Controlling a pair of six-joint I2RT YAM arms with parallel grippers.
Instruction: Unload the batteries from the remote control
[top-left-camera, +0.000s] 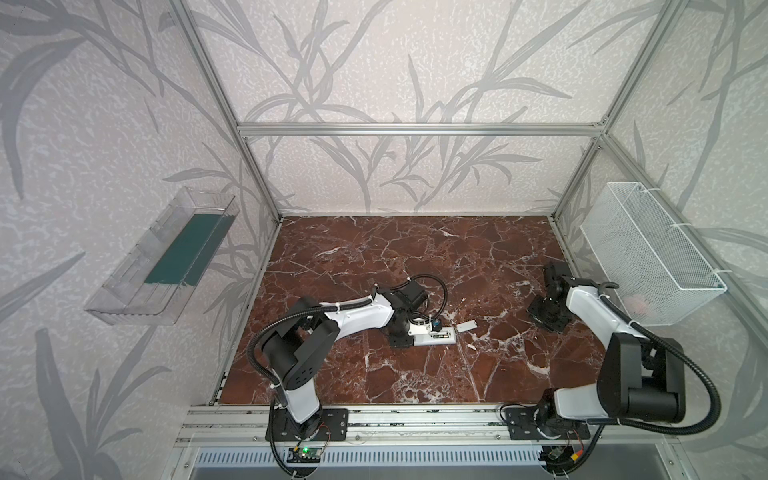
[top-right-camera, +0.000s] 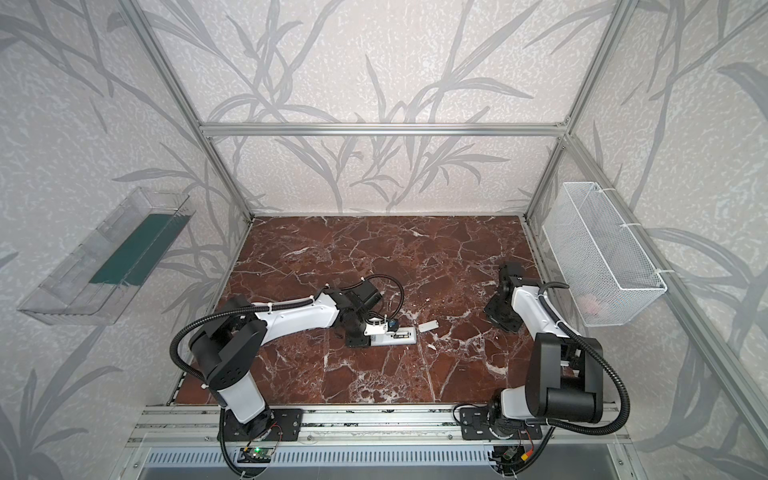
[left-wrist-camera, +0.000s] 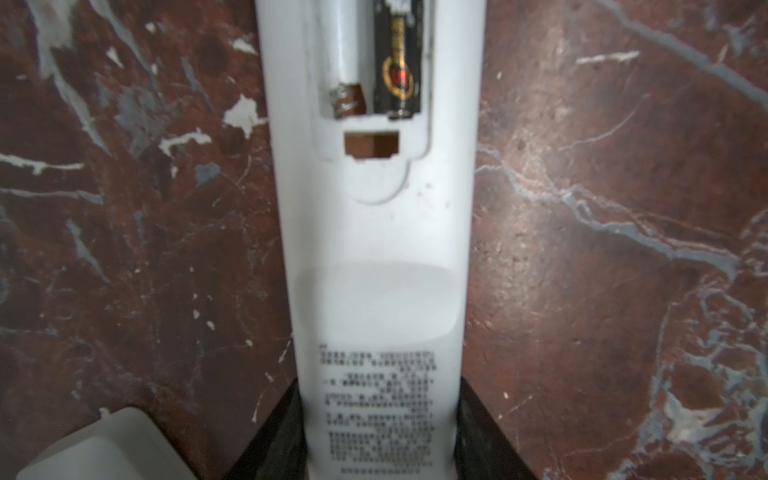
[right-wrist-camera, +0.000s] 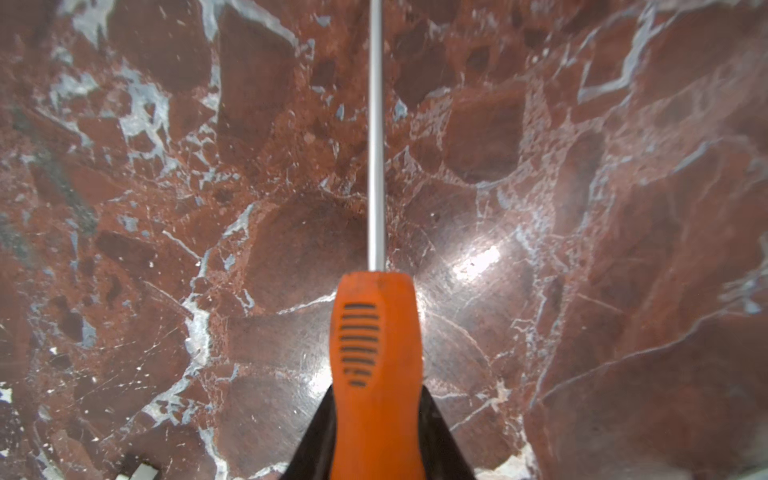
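Batteries come first, and only one battery (left-wrist-camera: 398, 62) shows. It is dark with gold marks and sits in one slot of the remote control (left-wrist-camera: 382, 249). The slot next to it holds only a metal spring (left-wrist-camera: 347, 99).

The white remote control lies flat on the red-brown marble table (left-wrist-camera: 602, 249), back side up, with its battery hole uncovered. In both top views it lies near the middle of the table. A small white battery cover (top-left-camera: 466, 326) lies on the marble just beside the end of the remote that points away from the left arm.

The left claw (left-wrist-camera: 379, 386) grips the remote control at the end with the small black print. One black finger (left-wrist-camera: 274, 436) presses on each long side.

The right claw (right-wrist-camera: 378, 415) is squeezed tight on the orange handle of a screwdriver (right-wrist-camera: 376, 332). The thin silver shaft sticks out over bare marble, and its tip is cut off at the edge of the wrist view. In a top view the right claw (top-left-camera: 546, 318) is over the right part of the table, well apart from the remote.

A clear plastic tray (top-left-camera: 124, 299) with a dark green strip hangs on the left wall. A white wire basket (top-left-camera: 648, 249) hangs on the right wall. Something pale pink lies in it, too blurry to name.
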